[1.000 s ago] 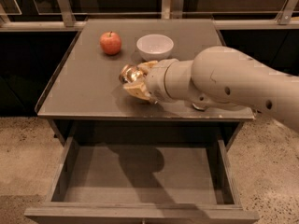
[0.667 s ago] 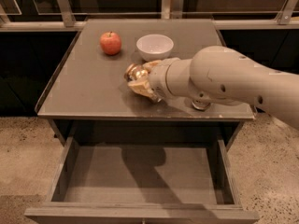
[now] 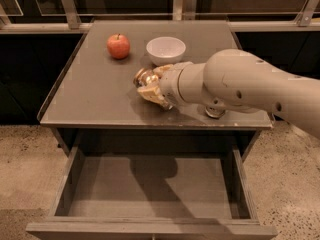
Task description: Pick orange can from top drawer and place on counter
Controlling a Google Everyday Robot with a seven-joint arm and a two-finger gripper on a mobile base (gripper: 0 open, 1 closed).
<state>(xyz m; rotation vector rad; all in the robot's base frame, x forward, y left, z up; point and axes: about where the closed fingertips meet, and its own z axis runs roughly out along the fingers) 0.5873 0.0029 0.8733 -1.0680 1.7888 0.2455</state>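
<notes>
My gripper is over the middle of the counter, at the end of the pale arm that reaches in from the right. Its pale fingers are opening around the orange can. The can's shiny silver top faces left and its body is mostly hidden by the fingers. The can is tilted and sits at or just above the counter surface; I cannot tell if it touches. The top drawer is pulled out below the counter's front edge, with the arm's shadow on its floor.
A red apple sits at the back left of the counter. A white bowl stands just behind the gripper. A shiny round can top peeks from under the arm near the front right edge. A railing runs behind the counter.
The gripper with the can has shifted slightly right and back over the counter. Nothing else has moved.
</notes>
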